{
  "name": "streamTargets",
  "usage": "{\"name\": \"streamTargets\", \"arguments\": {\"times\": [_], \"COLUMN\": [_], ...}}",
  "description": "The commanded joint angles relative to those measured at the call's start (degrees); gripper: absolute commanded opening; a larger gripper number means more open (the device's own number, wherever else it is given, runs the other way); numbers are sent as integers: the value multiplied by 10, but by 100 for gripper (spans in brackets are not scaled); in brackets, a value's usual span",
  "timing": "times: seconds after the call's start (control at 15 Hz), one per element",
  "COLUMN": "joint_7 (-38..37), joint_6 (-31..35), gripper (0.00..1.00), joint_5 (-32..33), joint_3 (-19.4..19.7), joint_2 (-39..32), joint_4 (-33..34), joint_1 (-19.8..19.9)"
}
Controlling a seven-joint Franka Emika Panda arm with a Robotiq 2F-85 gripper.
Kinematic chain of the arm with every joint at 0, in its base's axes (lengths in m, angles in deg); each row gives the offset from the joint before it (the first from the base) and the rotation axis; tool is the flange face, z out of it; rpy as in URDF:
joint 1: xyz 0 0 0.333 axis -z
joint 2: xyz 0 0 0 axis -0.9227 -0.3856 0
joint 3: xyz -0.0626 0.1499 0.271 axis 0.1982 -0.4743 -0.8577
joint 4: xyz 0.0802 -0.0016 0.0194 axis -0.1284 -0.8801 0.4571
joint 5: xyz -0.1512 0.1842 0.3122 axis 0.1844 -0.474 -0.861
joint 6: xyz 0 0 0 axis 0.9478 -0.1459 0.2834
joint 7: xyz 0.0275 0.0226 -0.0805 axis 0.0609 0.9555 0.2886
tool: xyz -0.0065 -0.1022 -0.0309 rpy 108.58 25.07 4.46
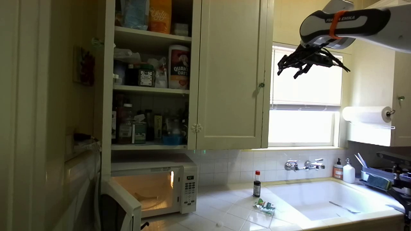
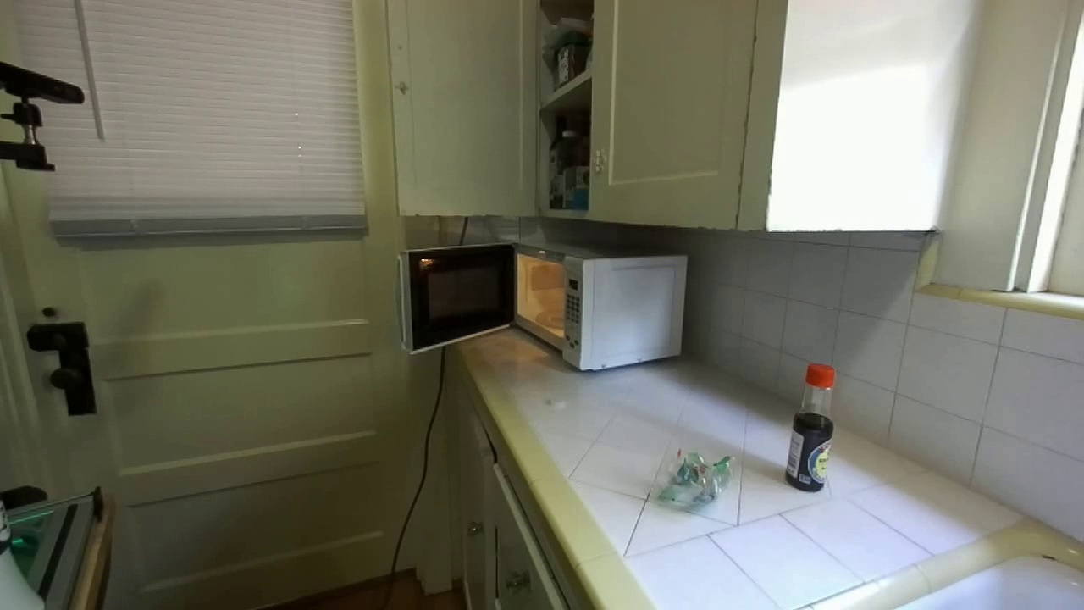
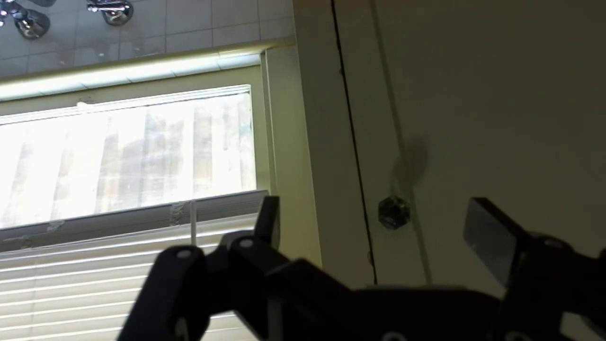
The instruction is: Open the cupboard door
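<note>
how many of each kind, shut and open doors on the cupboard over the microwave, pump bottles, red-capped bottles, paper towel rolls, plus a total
Shut cupboard door: 1
Open cupboard door: 1
Pump bottles: 2
Red-capped bottle: 1
Paper towel roll: 1
Total: 6

Painted cupboard door (image 1: 229, 70), glassy knob (image 3: 394, 212); chrome taps (image 1: 310, 165)

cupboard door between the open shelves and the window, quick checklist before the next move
1. Cupboard door shut: ok, only a thin gap along its knob side.
2. End effector open, nothing held: ok.
3. Knob between the fingers in the wrist view: ok.
4. Knob gripped: not ok, the fingers are apart from it.
5. Door free to pull: cannot tell, its inner side is hidden.
6. Red-capped bottle clear of the swing: likely ok, standing on the counter, lower than the door.
</note>
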Motion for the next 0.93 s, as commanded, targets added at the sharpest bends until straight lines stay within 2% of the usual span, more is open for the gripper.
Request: {"name": "streamTargets", "arguments": {"times": [0.0, 0.53, 0.6, 0.87], "joint_7": [52, 35, 37, 37], "joint_6": [-65, -66, -38, -36], "gripper": [100, 100, 100, 100], "joint_5": [-60, -47, -35, -35], "joint_3": [14, -5, 3, 2], "joint_2": [-73, -200, -159, -168], "joint_4": [113, 268, 203, 210], "joint_1": [9, 57, 37, 38]}}
